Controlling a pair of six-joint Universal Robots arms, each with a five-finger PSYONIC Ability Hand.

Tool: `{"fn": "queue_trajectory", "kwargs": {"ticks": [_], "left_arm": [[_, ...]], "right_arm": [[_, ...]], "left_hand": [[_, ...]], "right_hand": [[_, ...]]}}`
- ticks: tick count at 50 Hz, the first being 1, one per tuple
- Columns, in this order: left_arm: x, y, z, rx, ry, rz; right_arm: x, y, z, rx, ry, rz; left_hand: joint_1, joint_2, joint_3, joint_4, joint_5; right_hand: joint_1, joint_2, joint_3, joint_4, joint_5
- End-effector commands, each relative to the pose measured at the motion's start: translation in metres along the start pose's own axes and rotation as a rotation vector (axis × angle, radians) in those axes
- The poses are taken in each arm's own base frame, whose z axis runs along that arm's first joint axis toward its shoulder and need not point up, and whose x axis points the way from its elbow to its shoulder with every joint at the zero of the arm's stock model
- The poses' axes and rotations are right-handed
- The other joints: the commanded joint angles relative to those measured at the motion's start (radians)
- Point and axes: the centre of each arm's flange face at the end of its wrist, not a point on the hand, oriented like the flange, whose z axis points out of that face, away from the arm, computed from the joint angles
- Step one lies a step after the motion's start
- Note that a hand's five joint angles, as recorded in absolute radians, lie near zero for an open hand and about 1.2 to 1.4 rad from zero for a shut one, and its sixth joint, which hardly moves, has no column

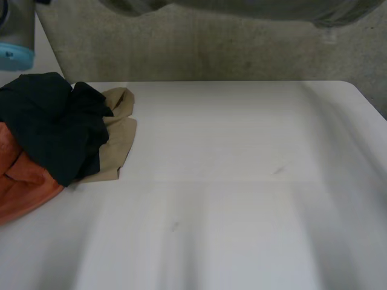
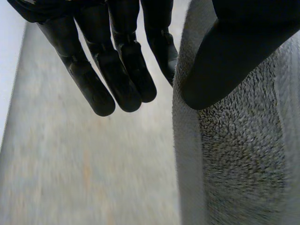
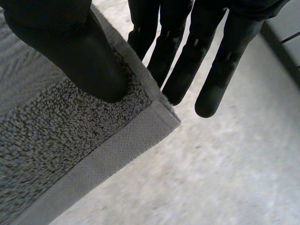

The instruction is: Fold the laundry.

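- Read the step as spreading the grey towel (image 3: 70, 154) flat ahead of its first fold; judged barely begun, with nothing folded on the desk (image 1: 242, 181) yet.
- Note the towel's place: held up in the air, clear of the desk, hanging from both hands with floor behind it in both wrist views.
- Note the right hand (image 3: 61, 51) clamped on a corner, thumb pressed on the loops just inside the hem, straight fingers reaching past the edge.
- Note the left hand (image 2: 225, 51) clamped likewise, thumb on the towel near a side hem, fingers straight just beside that hem; cannot tell whether at a true corner.
- Hold both pinches firm while bringing the towel over; terry probably heavy enough to slip from a light grip.
- Draw the hands apart to pull the top edge taut, then lower the hanging edge onto the desk first and drag back to lay the rest without wrinkles.
- Aim for the bare middle and right of the desk, well apart from the heap at the left: dark garment (image 1: 54, 127) on top, tan garment (image 1: 118, 139) and orange garment (image 1: 24, 181) beneath.
- Avoid sweeping that heap or landing the towel on it.
- Let go only after checking the hems lie square with the desk's edge.
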Motion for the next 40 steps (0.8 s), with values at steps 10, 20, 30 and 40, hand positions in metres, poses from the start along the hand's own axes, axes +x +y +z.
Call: {"fn": "queue_trajectory", "kwargs": {"ticks": [10, 20, 30, 40], "left_arm": [[-0.036, 0.173, -0.134, -0.703, -0.016, 0.137], [-0.04, 0.17, -0.195, -0.996, 0.033, 0.24], [-0.031, 0.105, -0.257, -1.388, 0.174, 0.349], [-0.033, 0.098, -0.255, -1.372, 0.247, 0.365]], "right_arm": [[-0.047, 0.13, -0.15, -0.644, -0.447, -0.03], [-0.033, 0.139, -0.205, -0.853, -0.614, -0.183], [0.036, 0.074, -0.239, -1.041, -0.879, -0.479], [0.033, 0.092, -0.238, -0.975, -0.939, -0.525]], "left_hand": [[0.233, 0.198, 0.202, 0.196, 0.239], [0.233, 0.198, 0.202, 0.196, 0.239], [0.233, 0.198, 0.202, 0.196, 0.239], [0.233, 0.198, 0.202, 0.196, 0.239]], "right_hand": [[0.262, 0.217, 0.206, 0.199, 0.204], [0.262, 0.217, 0.206, 0.199, 0.204], [0.262, 0.217, 0.206, 0.199, 0.204], [0.262, 0.217, 0.206, 0.199, 0.204]]}}
